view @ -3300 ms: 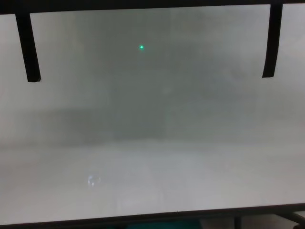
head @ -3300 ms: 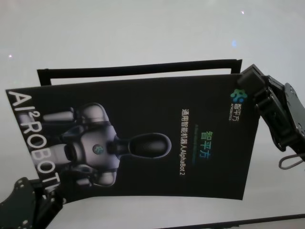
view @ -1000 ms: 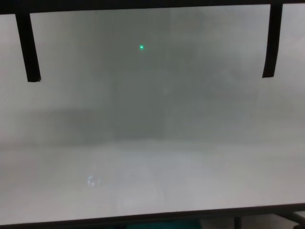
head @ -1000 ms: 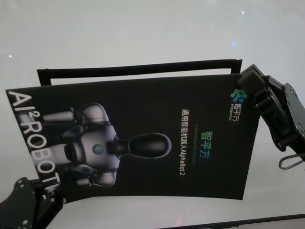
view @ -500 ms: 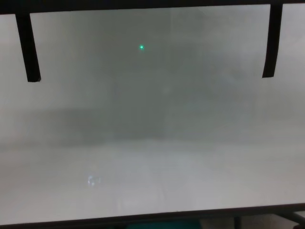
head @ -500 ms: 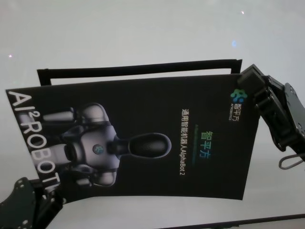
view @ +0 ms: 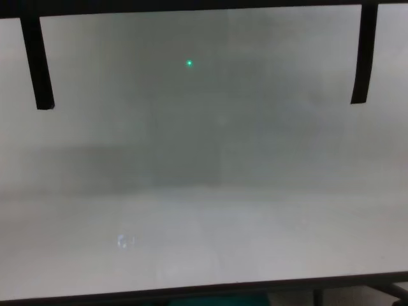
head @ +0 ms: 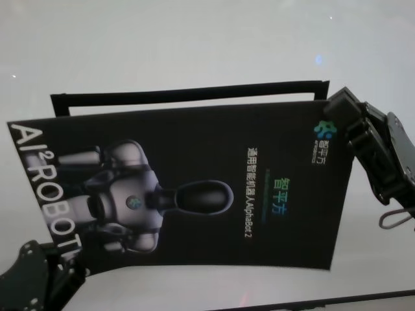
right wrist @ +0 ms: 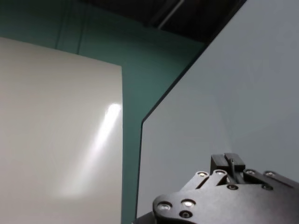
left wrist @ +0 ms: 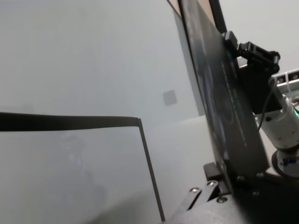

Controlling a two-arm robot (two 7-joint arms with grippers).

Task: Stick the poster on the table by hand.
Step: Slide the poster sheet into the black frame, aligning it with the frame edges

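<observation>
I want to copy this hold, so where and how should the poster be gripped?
Grip the poster by its short edges, one gripper from each side: right gripper at the logo-end corner, left gripper at the lettered end. It is thin and bows, so two spread holds keep it taut.

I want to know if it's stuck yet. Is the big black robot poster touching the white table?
Apart. The left wrist view shows the black robot poster held up, clear of the white table.
</observation>
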